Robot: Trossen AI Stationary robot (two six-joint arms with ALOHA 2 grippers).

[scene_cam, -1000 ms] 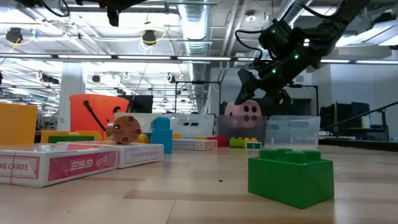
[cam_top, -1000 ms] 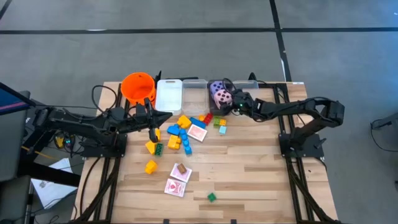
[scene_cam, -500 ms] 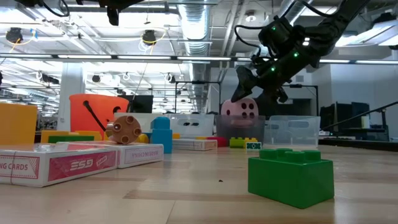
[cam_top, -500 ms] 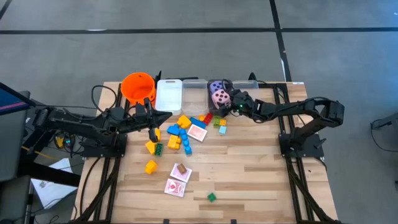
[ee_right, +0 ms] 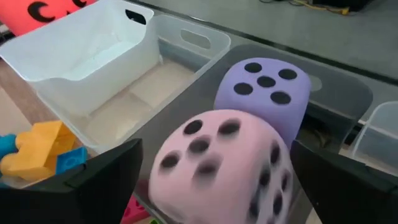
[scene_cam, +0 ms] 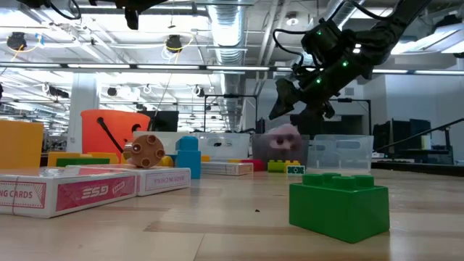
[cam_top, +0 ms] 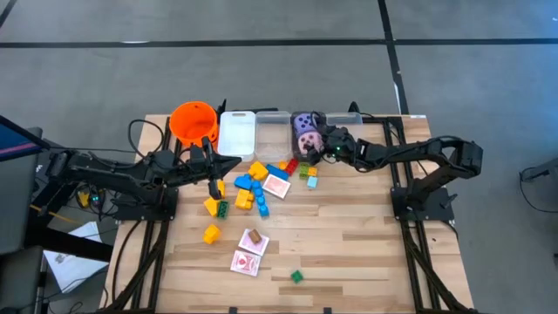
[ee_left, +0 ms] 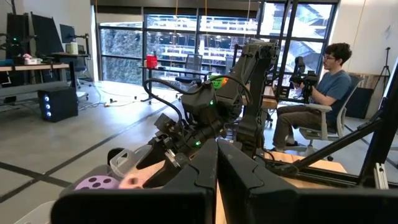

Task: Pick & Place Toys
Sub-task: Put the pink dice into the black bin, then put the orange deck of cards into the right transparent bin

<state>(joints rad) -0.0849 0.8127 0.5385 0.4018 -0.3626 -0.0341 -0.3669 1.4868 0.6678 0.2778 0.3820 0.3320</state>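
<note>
My right gripper (cam_top: 323, 144) hangs open over a clear bin (cam_top: 296, 146) at the table's far edge. The pink die (ee_right: 217, 165) shows blurred just below and between its spread fingers, apart from both. In the low view the pink die (scene_cam: 283, 139) is down behind the bin's wall. The purple die (ee_right: 264, 93) lies in the same bin, right beside it. Small yellow, blue, red and green blocks (cam_top: 251, 187) and playing cards (cam_top: 249, 262) lie scattered mid-table. My left gripper (cam_top: 234, 162) is shut, holds nothing, and hovers near the orange bucket.
An orange bucket (cam_top: 193, 120), a white bin (cam_top: 237, 131) and more clear bins (cam_top: 272, 129) line the far edge. A green block (scene_cam: 338, 201) and card boxes (scene_cam: 65, 190) lie near the front. A person (ee_left: 317, 93) sits beyond the table.
My right gripper has opened wider and rolled a little while staying over the bin. The pink die has left its fingers and dropped into the bin beside the purple die.
</note>
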